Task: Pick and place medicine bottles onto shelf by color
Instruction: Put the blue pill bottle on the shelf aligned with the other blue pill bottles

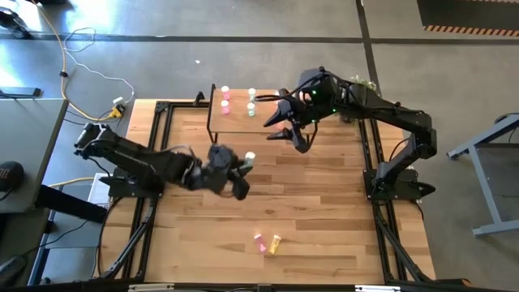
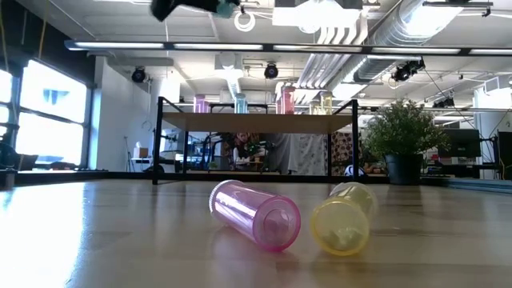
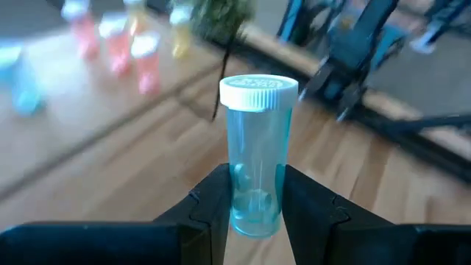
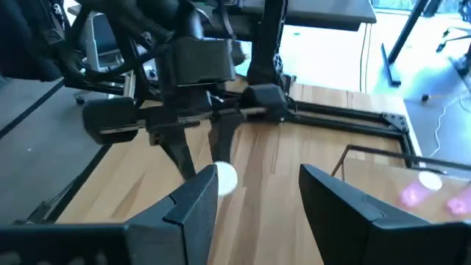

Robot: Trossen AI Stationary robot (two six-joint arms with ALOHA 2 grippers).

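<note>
Carrying a green bottle toward the shelf

Gripping the green bottle point(image 3: 257, 158) low on its body, my left pincer point(image 1: 240, 166) is clamping it upright, white cap clear above the fingers point(image 3: 213, 206), likely so it can be set down standing. I am holding it over the middle of the tabletop point(image 1: 324, 211), short of the shelf point(image 1: 243, 122), where pink and green bottles are standing in separate columns. My right pincer point(image 1: 280, 128) is hovering near the shelf's end, partly open and empty. A pink bottle point(image 2: 254, 214) and a yellow bottle point(image 2: 342, 220) are lying on their sides at the near edge, waiting their turn.
</note>
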